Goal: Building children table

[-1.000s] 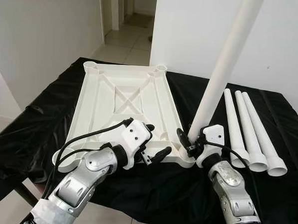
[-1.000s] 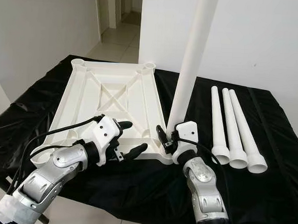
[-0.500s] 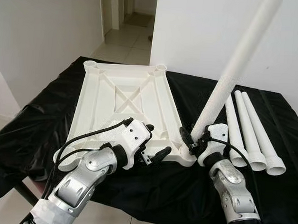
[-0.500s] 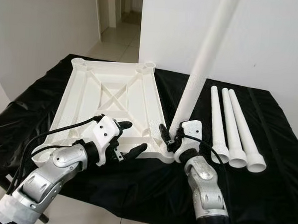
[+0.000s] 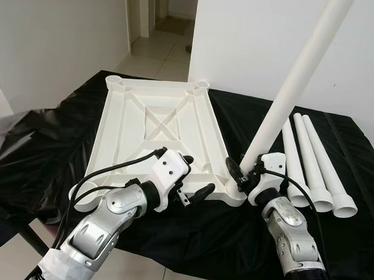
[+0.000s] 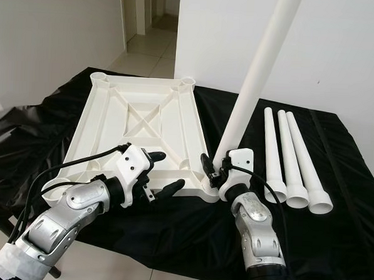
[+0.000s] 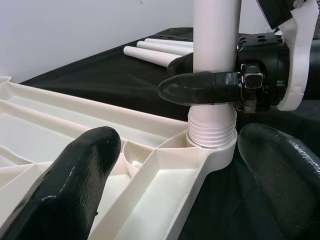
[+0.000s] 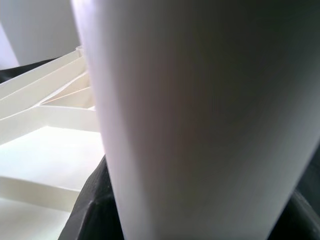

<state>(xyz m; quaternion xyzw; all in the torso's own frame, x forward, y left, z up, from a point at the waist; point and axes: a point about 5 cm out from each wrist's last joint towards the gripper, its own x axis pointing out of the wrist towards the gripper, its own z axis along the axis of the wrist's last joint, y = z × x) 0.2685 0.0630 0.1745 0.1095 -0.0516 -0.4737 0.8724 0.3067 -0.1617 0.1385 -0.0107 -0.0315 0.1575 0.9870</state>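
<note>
Leg going into the near right corner socket of the upturned tabletop

The tabletop [image 5: 156, 135] is lying underside-up on the black-draped counter [image 5: 41, 164]; the left gripper [image 5: 194, 178] is hovering released at its near edge. The right gripper [image 5: 243, 178] is clenching the leg [image 5: 290, 89] low down — its threaded end sitting in the socket [image 7: 210, 150], tilted rightward. Three spare legs [image 5: 308, 162] are lying far right.

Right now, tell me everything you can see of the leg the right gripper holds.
The leg is a long, smooth white tube, plastic by its look, leaning up and to the right. Its ribbed lower end sits in the near right corner socket of the upturned tabletop; the wrist view does not settle how deep. The right gripper is closed around it just above the ribs. The left gripper is open beside that corner, not touching the leg.
</note>
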